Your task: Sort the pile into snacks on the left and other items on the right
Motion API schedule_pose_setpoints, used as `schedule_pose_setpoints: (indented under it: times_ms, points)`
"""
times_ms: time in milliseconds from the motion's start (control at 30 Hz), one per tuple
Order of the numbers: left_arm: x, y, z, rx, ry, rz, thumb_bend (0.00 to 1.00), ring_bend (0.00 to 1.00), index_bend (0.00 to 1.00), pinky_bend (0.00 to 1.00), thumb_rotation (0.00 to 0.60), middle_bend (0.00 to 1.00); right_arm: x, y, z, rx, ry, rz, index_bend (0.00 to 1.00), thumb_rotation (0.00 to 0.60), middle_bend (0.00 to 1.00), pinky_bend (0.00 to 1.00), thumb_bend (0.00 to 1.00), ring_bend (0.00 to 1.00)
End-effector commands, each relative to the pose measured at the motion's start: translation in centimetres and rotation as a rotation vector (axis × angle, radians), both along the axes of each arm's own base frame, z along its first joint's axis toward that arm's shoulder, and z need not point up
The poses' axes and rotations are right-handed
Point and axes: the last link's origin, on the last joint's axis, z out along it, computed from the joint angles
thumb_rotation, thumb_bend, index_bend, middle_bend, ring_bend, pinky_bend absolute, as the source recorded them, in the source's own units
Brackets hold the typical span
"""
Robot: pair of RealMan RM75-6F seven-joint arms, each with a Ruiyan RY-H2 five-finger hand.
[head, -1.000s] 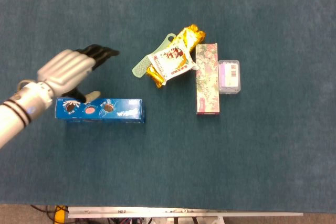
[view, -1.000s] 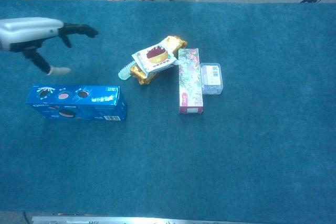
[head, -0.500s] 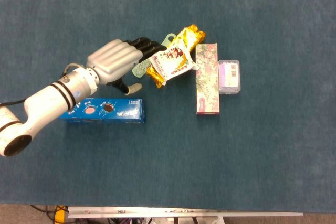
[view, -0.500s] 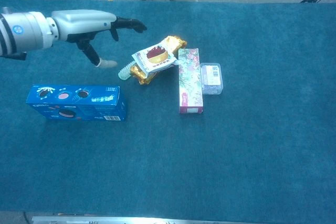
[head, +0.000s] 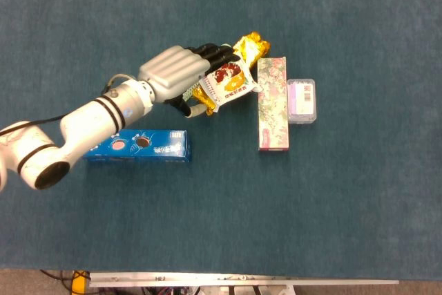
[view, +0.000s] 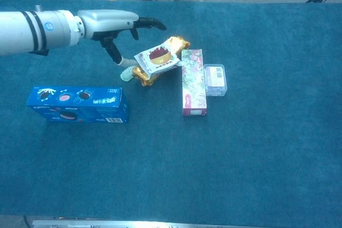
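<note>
Left hand [view: 115, 22] moved from cookie box [head: 137, 145] to over snack pile [head: 224, 81] (fingers spread, holding nothing).

My left arm [view: 32, 29] reaches in from the left edge, stretched across the surface [head: 331, 212] toward its middle. My left hand [head: 181, 74] hangs palm down with nothing in it, dark fingers [view: 151, 23] held out straight and together, thumb [view: 115, 53] dropping below the palm. My right hand shows in neither view.
</note>
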Motion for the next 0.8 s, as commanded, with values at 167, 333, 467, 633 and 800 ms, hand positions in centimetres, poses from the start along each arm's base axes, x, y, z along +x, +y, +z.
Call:
schedule_pose_setpoints:
  times_ms: [167, 333, 467, 633, 800]
  points:
    - [1.3, 0.3, -1.8, -0.023, 0.031, -0.032, 0.33, 0.0, 0.0, 0.16, 0.6, 0.0, -0.1, 0.0, 0.1, 0.003, -0.001, -0.001, 0.48, 0.6, 0.42, 0.47, 0.01, 0.35]
    - [2.1, 0.8, -3.1, -0.01, 0.051, -0.07, 0.33, 0.0, 0.0, 0.13, 0.6, 0.0, -0.2, -0.1, 0.1, 0.01, -0.001, -0.004, 0.48, 0.6, 0.42, 0.47, 0.01, 0.35]
    - [2.9, 0.9, -4.0, -0.008, 0.056, -0.09, 0.33, 0.0, 0.0, 0.11, 0.6, 0.0, -0.4, -0.1, 0.0, 0.015, 0.001, -0.009, 0.48, 0.6, 0.42, 0.47, 0.01, 0.35]
    - [3.5, 1.0, -5.1, -0.009, 0.092, -0.128, 0.33, 0.0, 0.0, 0.1, 0.6, 0.0, -0.6, -0.1, 0.1, 0.014, -0.002, -0.016, 0.48, 0.6, 0.42, 0.47, 0.01, 0.35]
    - [3.6, 1.1, -6.4, -0.012, 0.139, -0.158, 0.33, 0.0, 0.0, 0.1, 0.6, 0.0, -0.8, -0.1, 0.1, 0.013, -0.002, -0.027, 0.48, 0.6, 0.42, 0.47, 0.01, 0.35]
